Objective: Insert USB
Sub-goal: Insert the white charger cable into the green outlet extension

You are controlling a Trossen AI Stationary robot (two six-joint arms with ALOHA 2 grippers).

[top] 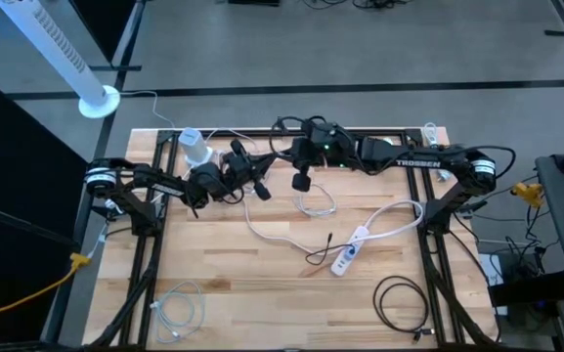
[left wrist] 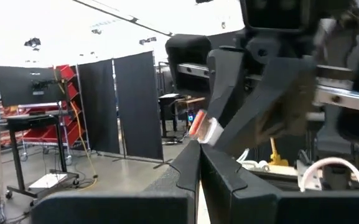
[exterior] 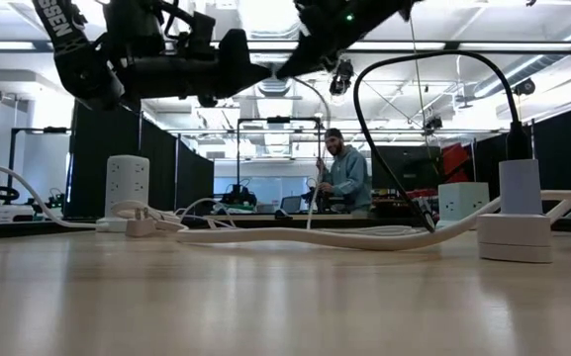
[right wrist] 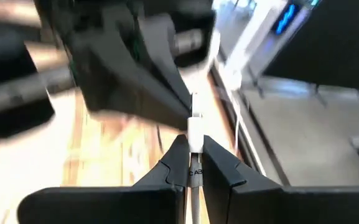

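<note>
A white USB plug (right wrist: 195,132) on a white cable (top: 313,202) is up in the air over the middle of the table. My right gripper (right wrist: 194,163) is shut on it. My left gripper (left wrist: 198,163) comes from the table's left, is shut too, and its tips meet the plug's free end (left wrist: 205,129). In the low view both grippers meet high up (exterior: 277,71), and the cable (exterior: 315,158) hangs down from there to the table. A white charger block (top: 195,147) stands at the far left. A white power strip (top: 350,252) lies to the near right. My right gripper pinches the plug's white body (right wrist: 195,144) between its two fingers, which lie along the plug. The cable end runs back between them, and the metal tip (right wrist: 195,102) sticks out in front. The plug is lifted clear, with the cable slack below. My left gripper has its shut fingertips (left wrist: 191,155) at the plug's free end (left wrist: 205,129), coming roughly level from the table's left, opposite my right gripper. The fingers themselves hide how much of the tip lies between them.
A coiled black cable (top: 399,298) lies near the right front corner, and a thin white cable (top: 179,308) near the left front. Another white cord (top: 272,235) runs across the middle. A person (exterior: 342,173) stands in the room beyond the table.
</note>
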